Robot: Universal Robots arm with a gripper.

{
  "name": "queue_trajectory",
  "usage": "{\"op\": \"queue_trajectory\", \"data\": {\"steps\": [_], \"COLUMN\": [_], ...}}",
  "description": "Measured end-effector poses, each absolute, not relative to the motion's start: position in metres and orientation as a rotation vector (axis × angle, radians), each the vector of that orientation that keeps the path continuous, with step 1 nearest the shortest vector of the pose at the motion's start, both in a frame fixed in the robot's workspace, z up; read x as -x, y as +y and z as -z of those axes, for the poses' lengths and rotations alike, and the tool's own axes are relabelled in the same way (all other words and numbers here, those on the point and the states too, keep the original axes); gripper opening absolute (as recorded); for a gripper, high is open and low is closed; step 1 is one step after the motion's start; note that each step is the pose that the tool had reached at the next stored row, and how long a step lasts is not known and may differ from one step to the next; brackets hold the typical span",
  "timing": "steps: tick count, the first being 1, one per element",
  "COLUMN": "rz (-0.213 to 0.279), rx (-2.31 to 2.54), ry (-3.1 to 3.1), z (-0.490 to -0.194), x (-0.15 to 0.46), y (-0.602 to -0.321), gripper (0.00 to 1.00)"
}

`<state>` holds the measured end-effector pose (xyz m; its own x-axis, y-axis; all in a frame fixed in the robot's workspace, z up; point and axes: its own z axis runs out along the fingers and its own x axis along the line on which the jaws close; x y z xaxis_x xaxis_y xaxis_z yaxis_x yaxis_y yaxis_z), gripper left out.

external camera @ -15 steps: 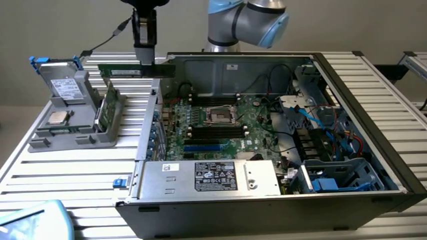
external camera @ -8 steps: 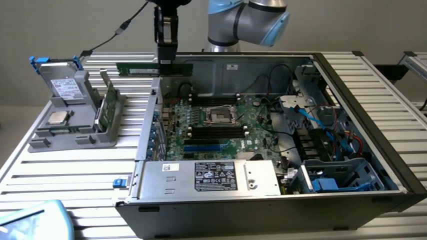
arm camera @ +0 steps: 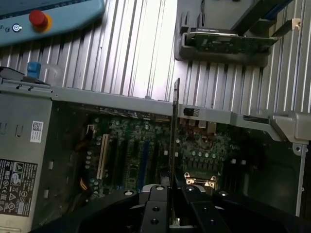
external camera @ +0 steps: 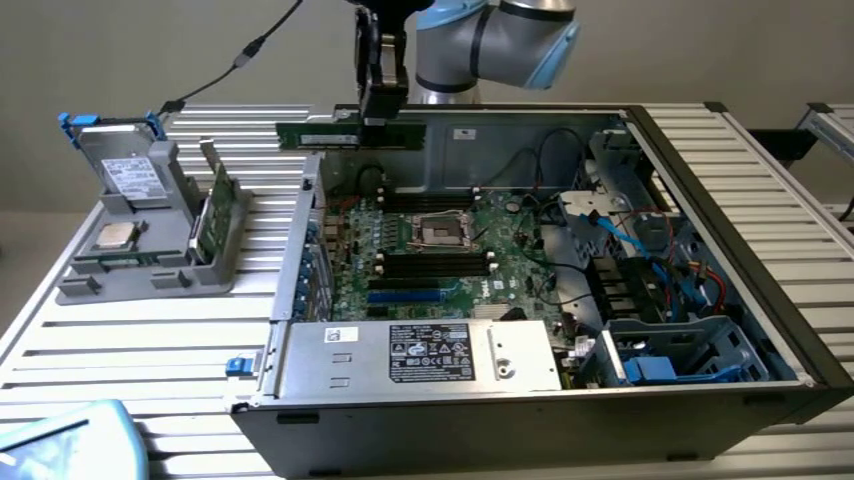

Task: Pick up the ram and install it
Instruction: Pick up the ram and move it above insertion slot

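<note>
Now pinched by its upper edge between the gripper [external camera: 380, 118] fingers: ram [external camera: 320, 134], level, above left wall of computer case [external camera: 534, 430]. Best kept level and lined up lengthwise with DIMM slots [external camera: 430, 264] beside CPU socket [external camera: 441, 232].

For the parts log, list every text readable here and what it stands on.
No text reads clearly enough to quote.
Black label on the power supply: print too small.
White sticker beside it: blurred.
Drive's white label: blurred.
The ram, held in the pincer: its print too small.
</note>
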<state>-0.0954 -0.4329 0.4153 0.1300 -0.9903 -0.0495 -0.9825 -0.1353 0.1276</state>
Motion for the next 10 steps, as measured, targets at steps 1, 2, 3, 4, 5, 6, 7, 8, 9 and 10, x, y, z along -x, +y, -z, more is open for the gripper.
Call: {"op": "queue_trajectory", "data": {"steps": [1,2,3,4,5,6,7,8,9,10], "rz": [0.190,0.193,0.196,0.198,0.202,0.206,0.210,0.214,0.218,0.222], "rx": [-2.314,-2.316,-2.317,-2.319,-2.321,-2.323,-2.325,-2.327,-2.330,-2.332], "ry": [-2.024,-2.025,-2.026,-2.027,-2.028,-2.029,-2.031,-2.032,-2.034,-2.035], "z": [-0.415,-0.415,-0.415,-0.415,-0.415,-0.415,-0.415,-0.415,-0.415,-0.415], "x": [0.090,0.086,0.081,0.077,0.072,0.068,0.063,0.059,0.055,0.052], "y": [-0.433,-0.433,-0.433,-0.433,-0.433,-0.433,-0.433,-0.433,-0.433,-0.433], "gripper": [0.14,0.14,0.14,0.14,0.14,0.14,0.14,0.14,0.14,0.14]}}
